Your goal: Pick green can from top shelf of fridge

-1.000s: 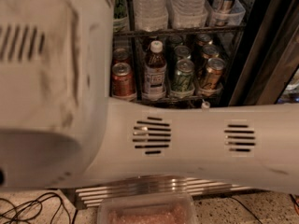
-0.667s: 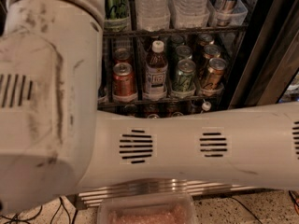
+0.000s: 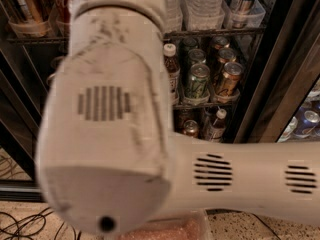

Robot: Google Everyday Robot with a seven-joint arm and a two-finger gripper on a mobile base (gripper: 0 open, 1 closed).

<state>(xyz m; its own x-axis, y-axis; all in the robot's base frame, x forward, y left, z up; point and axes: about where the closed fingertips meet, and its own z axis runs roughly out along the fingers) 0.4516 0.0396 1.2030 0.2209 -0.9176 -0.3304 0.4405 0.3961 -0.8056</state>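
My white arm (image 3: 115, 124) fills most of the camera view, its upper link rising past the top edge in front of the fridge (image 3: 260, 84). The gripper is out of view above the frame. The top shelf (image 3: 215, 32) shows as a dark wire rack bearing clear plastic tubs (image 3: 200, 19) of water bottles, plus a tub (image 3: 245, 16) with a slim silver can. The green can is hidden; the arm covers the left-centre of that shelf.
On the rack below stand a dark-green short can (image 3: 198, 79), a copper can (image 3: 230, 79) and a white-capped brown bottle (image 3: 171, 69). More cans (image 3: 305, 121) sit behind the right door frame. Cables (image 3: 20, 224) lie on the floor at bottom left, beside a pinkish tray (image 3: 170, 231).
The arm's big joint has swung down and toward the middle, its upper link now standing upright. It covers the left cans of the lower rack and the top shelf's left-centre.
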